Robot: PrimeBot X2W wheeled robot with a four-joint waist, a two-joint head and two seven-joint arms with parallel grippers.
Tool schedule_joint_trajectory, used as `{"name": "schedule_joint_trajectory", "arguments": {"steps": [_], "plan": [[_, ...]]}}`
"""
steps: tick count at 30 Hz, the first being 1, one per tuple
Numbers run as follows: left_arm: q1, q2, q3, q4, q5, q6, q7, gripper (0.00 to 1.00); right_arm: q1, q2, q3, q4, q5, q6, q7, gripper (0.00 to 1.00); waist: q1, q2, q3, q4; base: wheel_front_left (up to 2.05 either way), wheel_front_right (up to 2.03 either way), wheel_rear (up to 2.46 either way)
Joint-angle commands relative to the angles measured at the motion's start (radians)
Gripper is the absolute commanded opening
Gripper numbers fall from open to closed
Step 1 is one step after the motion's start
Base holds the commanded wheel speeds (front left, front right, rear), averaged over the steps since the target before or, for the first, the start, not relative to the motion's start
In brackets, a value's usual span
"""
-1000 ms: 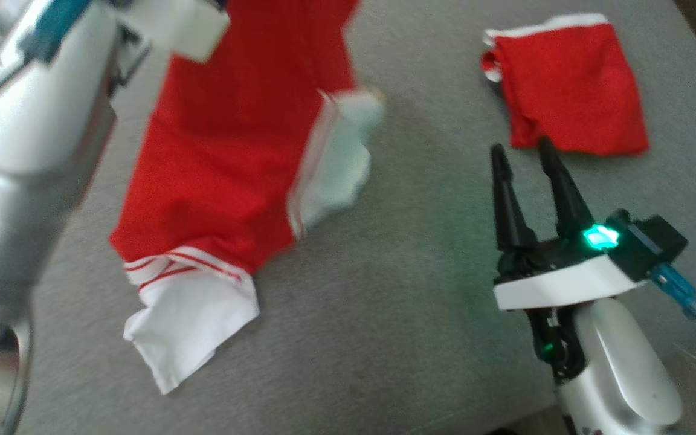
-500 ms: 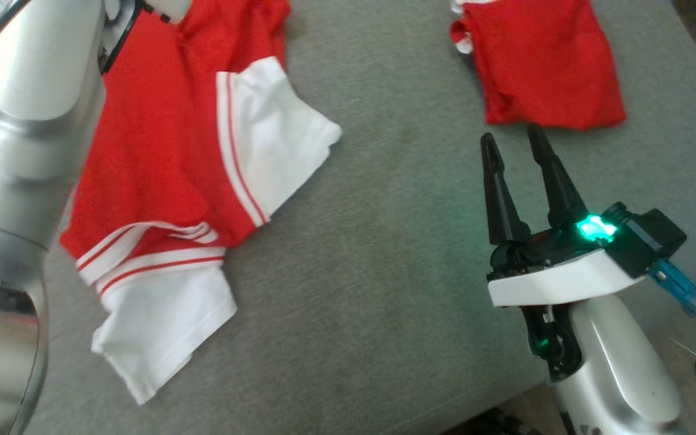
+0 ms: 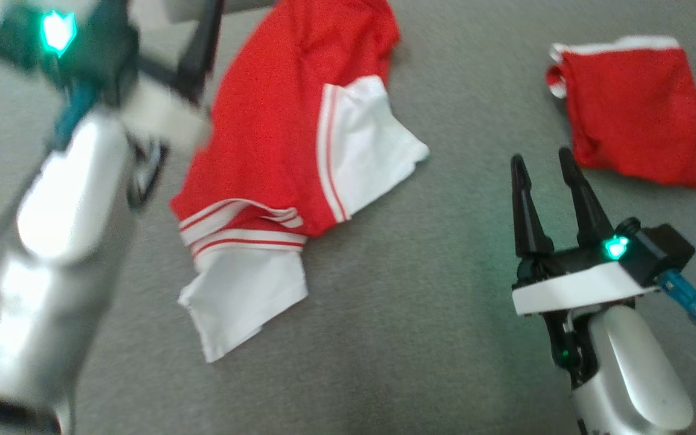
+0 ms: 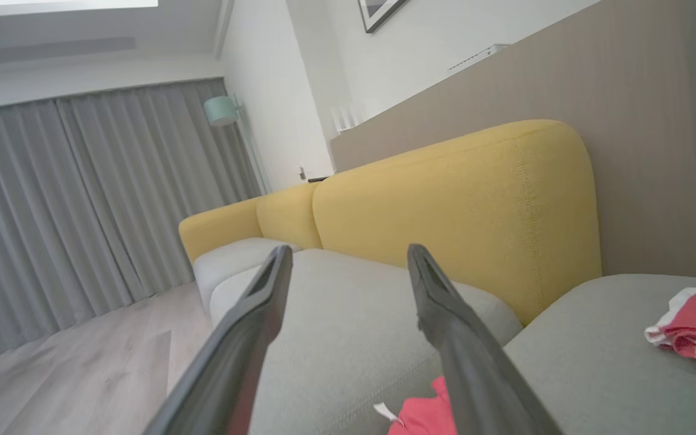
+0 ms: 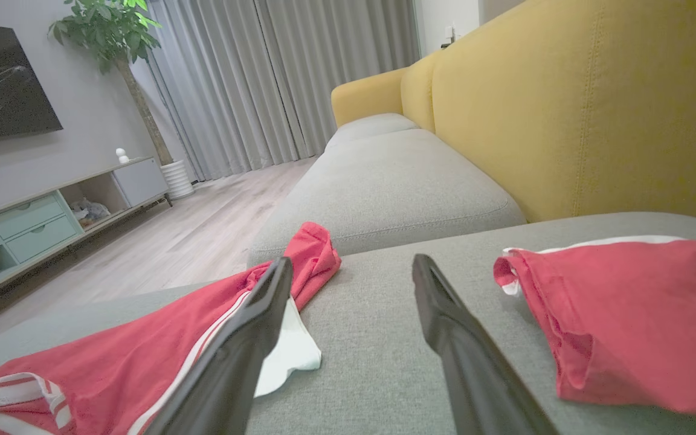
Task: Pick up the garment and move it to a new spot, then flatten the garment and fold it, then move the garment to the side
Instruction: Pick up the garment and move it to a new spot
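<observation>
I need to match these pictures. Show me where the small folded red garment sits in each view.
Head view: folded red garment at upper right.
Left wrist view: right edge, lower half.
Right wrist view: right side, lower half.
Shared landmark: the grey seat cushion beneath it.

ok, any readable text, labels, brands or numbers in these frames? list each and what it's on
No readable text in any view.
Red and white garment: stripes, no print or label legible.
Folded red garment: plain with white trim, no text.
Right gripper: a green light on its base, a lit shape, no letters.
Framed picture: cut off at the picture's edge, nothing legible.
</observation>
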Motion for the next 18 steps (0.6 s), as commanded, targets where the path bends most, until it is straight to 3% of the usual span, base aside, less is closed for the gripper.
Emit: {"name": "schedule_joint_trajectory", "arguments": {"steps": [1,6,12,18], "plan": [[0.02,0.04,0.054,-0.069,-0.013,0.019,-0.004,1.0,0.007,-0.002,0.013,-0.017,-0.012,-0.001,-0.006,1.0,0.0001,0.0,-0.058,0.061,0.0,0.0,0.0],[0.283,0.033,0.114,-0.23,-0.042,0.081,-0.004,1.0,0.031,-0.002,-0.011,0.032,-0.041,-0.001,-0.006,1.0,0.0001,0.0,-0.101,0.116,0.0,0.0,0.0],[0.551,-0.023,0.182,-0.392,-0.049,0.143,-0.004,1.0,0.054,-0.002,-0.044,0.085,-0.061,-0.001,-0.006,1.0,0.0001,0.0,-0.132,0.161,0.0,0.0,0.0],[0.666,-0.08,0.223,-0.47,-0.01,0.134,-0.004,1.0,0.039,-0.002,-0.074,0.106,-0.079,-0.001,-0.005,1.0,0.0001,0.0,-0.122,0.201,0.0,0.0,0.0]]}}
